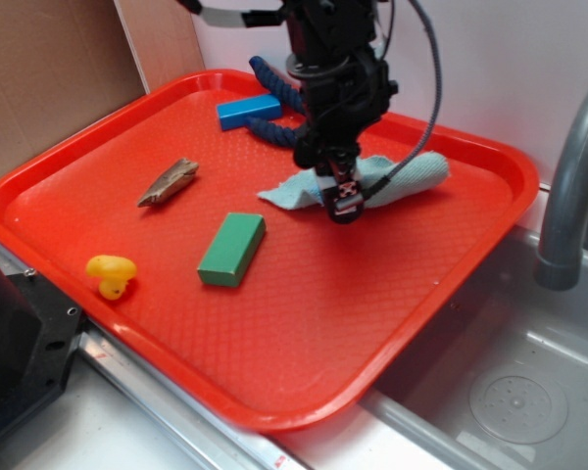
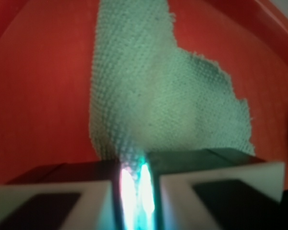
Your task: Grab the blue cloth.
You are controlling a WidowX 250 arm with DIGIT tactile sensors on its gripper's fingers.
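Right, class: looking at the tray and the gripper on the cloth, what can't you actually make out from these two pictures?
- Exterior view: the middle of the blue cloth is hidden behind the gripper.
- Exterior view: part of the rope is covered by the arm.
- Wrist view: the cloth between the fingers is blurred and washed out by glare.
- Exterior view: the tap is cut off by the right edge.

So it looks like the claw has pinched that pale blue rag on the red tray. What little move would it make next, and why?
Probably a short lift straight up. In the wrist view the gripper has its jaws nearly closed with a fold of the blue cloth between them, and the rest of the cloth lies rumpled on the red tray. Raising it a little would show whether the pinch holds.
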